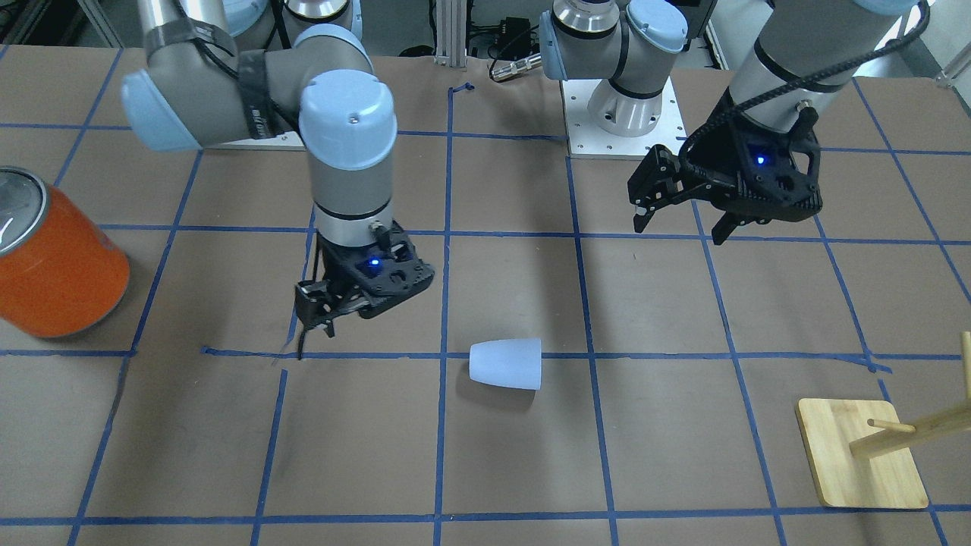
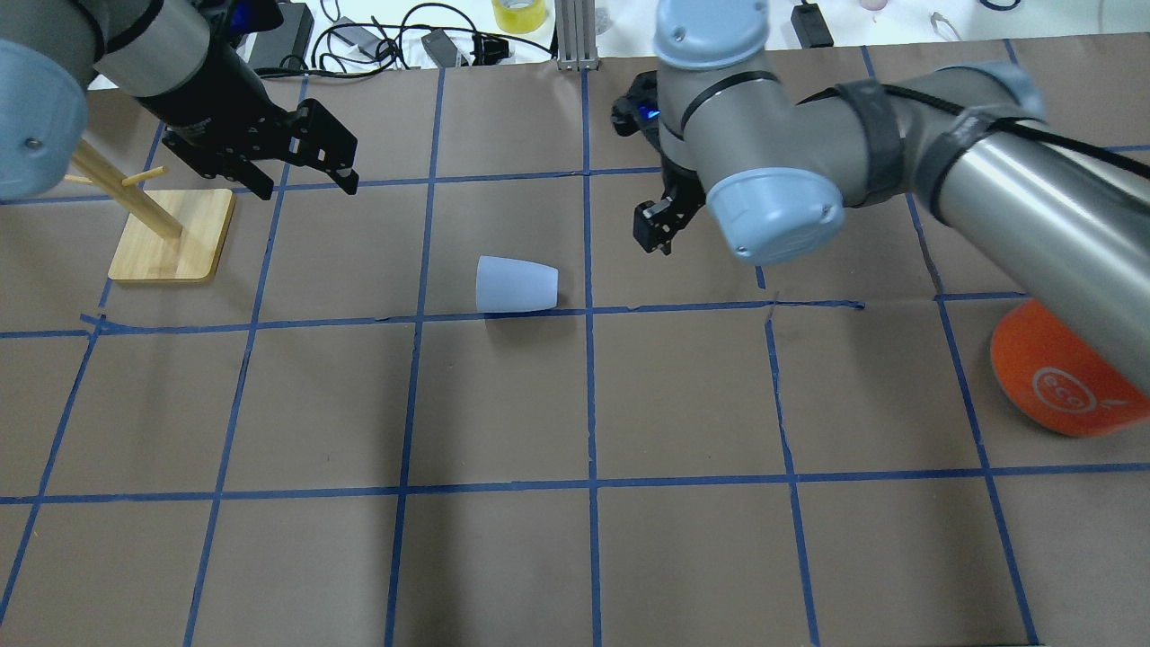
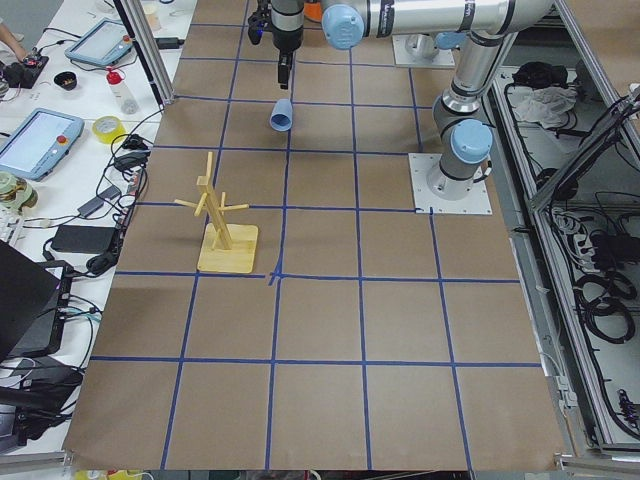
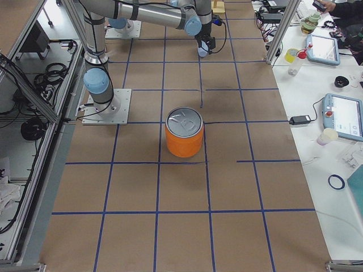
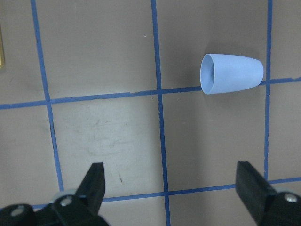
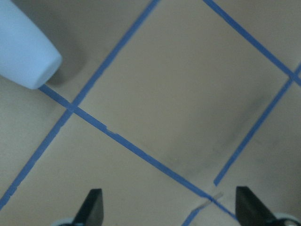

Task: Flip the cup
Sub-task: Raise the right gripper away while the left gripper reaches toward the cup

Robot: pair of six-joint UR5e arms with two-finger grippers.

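The pale blue-white cup [image 1: 506,364] lies on its side on the brown table, on a blue tape line. It also shows in the overhead view [image 2: 517,285], the left wrist view [image 5: 231,74] and the right wrist view [image 6: 26,52]. Its rim faces the left arm's side and its narrow base faces the right arm's side. My right gripper [image 1: 316,334] [image 2: 656,238] hovers open and empty, a short way off the cup's base end. My left gripper [image 1: 680,231] [image 2: 308,187] is open and empty, raised above the table and farther from the cup's rim end.
A large orange can [image 1: 57,258] [image 2: 1060,377] stands well in from the table's edge on my right side. A wooden peg rack on a square base [image 1: 861,455] [image 2: 171,234] stands on my left side, near the left gripper. Blue tape lines grid the table.
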